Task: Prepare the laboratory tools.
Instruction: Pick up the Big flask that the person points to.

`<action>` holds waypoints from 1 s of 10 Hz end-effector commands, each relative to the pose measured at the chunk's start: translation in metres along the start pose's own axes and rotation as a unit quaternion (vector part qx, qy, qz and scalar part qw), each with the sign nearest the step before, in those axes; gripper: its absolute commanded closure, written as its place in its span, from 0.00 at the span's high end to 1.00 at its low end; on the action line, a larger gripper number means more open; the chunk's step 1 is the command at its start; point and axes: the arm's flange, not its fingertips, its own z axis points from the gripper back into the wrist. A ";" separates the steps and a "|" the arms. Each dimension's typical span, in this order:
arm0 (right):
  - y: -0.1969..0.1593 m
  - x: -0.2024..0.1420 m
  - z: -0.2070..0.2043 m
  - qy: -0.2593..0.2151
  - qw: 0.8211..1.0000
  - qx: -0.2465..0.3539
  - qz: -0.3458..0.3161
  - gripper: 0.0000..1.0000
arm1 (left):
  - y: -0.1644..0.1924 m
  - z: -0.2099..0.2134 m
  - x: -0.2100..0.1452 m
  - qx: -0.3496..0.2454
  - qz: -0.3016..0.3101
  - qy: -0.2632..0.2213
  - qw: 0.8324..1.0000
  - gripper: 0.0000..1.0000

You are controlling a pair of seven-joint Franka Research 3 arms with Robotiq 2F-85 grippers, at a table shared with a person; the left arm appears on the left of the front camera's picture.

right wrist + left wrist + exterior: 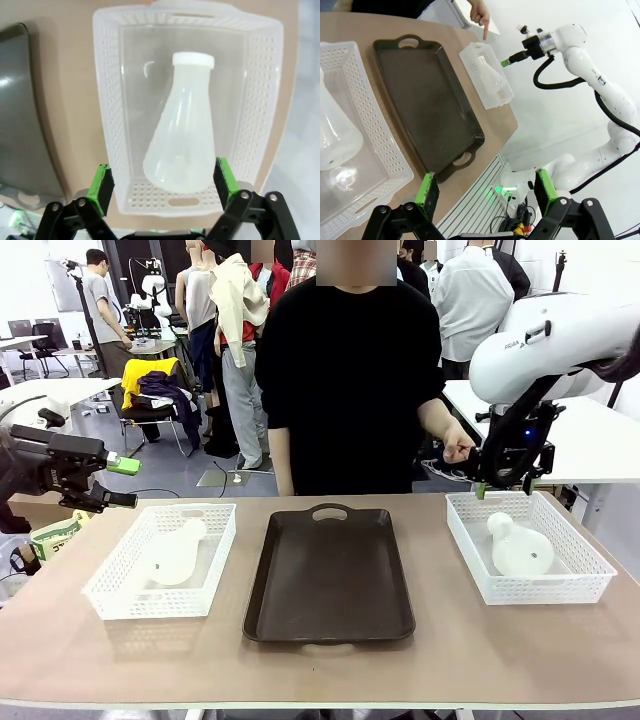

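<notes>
Right wrist view: the right end effector, jaws wide and empty, hangs above a translucent frosted-white conical flask lying in a white mesh plastic basket, neck toward 12 o'clock, seemingly lined up for pickup. The left end effector, equally wide, hovers at the surface's 9 o'clock near the second flask. Neither flask shows a legible label.

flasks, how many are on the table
2. The left flask lies on its side in the left basket. The right flask lies in the right basket. The brown tray between them holds none, and none seems hidden.
</notes>
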 end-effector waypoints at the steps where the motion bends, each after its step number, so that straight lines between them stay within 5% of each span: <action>1: -0.006 0.015 -0.012 -0.003 1.000 0.015 0.011 1.00 | 0.000 0.001 0.001 -0.009 0.000 -0.004 1.000 1.00; 10: -0.022 0.049 -0.085 -0.011 1.000 -0.015 -0.017 1.00 | 0.000 0.001 0.001 -0.009 0.000 -0.004 1.000 1.00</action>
